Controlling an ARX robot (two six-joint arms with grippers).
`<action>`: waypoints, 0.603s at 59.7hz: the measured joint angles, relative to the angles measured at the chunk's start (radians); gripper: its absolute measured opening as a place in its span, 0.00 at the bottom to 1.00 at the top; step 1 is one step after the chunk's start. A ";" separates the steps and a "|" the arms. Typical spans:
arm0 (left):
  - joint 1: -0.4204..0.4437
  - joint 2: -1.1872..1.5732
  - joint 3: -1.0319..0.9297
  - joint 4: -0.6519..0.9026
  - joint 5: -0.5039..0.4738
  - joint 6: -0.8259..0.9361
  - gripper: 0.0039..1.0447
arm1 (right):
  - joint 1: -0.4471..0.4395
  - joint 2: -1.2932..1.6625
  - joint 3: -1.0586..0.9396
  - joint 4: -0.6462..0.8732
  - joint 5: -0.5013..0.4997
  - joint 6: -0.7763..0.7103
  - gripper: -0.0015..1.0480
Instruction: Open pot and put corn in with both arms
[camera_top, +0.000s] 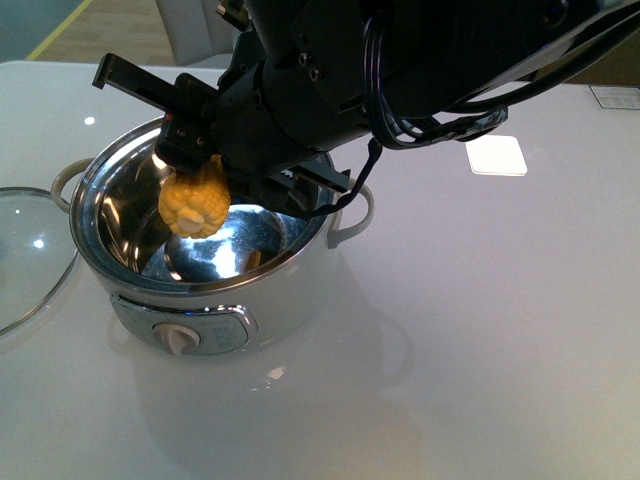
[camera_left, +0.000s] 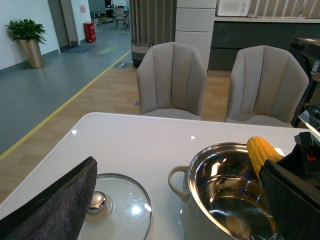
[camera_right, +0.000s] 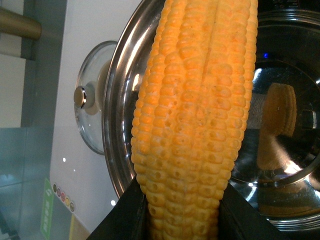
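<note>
On the glossy white counter (camera_top: 480, 330) in the front view, the right claw (camera_top: 195, 165) clamps the corn (camera_top: 195, 205) over the open pot (camera_top: 200, 290). In the left wrist view, the glass lid (camera_left: 117, 207) lies beside the pot; the left claw is open. In the right wrist view, the cob fills the frame above the steel bowl.

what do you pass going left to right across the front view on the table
glass lid → pot, with the corn held over it in the right pincer → pale square patch on the table
</note>
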 joint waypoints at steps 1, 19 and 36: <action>0.000 0.000 0.000 0.000 0.000 0.000 0.94 | 0.001 0.002 0.000 0.000 0.000 -0.001 0.26; 0.000 0.000 0.000 0.000 0.000 0.000 0.94 | 0.000 0.010 0.000 0.003 -0.003 0.002 0.76; 0.000 0.000 0.000 0.000 0.000 0.000 0.94 | -0.037 -0.014 -0.050 0.036 -0.002 0.022 0.92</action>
